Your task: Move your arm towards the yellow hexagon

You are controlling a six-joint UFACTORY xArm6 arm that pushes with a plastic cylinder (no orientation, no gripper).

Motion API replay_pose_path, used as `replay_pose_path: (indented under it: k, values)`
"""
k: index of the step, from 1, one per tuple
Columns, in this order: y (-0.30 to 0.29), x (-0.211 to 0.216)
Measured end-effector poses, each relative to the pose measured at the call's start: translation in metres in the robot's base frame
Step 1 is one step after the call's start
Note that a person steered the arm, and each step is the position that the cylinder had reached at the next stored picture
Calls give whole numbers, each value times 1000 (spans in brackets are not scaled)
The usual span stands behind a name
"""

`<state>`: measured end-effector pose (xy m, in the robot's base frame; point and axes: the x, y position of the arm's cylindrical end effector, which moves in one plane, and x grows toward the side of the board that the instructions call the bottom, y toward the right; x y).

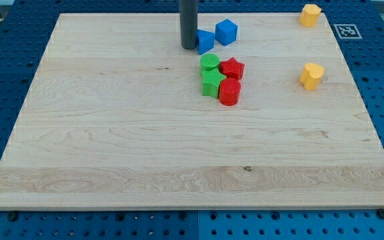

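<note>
The yellow hexagon lies near the board's top right corner. A second yellow block, heart-shaped, lies lower on the right side. My rod comes down from the view's top and my tip rests on the board at top centre, touching or just beside the left of a blue block. Another blue block lies just right of that. My tip is far to the left of the yellow hexagon.
A tight cluster sits just below my tip: a green cylinder, a red star, a green block and a red cylinder. The wooden board rests on a blue perforated table. A marker tag lies off the board's top right.
</note>
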<state>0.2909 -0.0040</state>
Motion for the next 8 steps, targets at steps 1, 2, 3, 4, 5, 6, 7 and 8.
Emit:
replay_pose_path:
  k: [1,2,3,4,5,6,7,8]
  values:
    - [4,5]
    - [19,2]
    - [30,-2]
    - [-1,-13]
    - [-19,-52]
    - [16,-99]
    - [39,-98]
    - [66,-96]
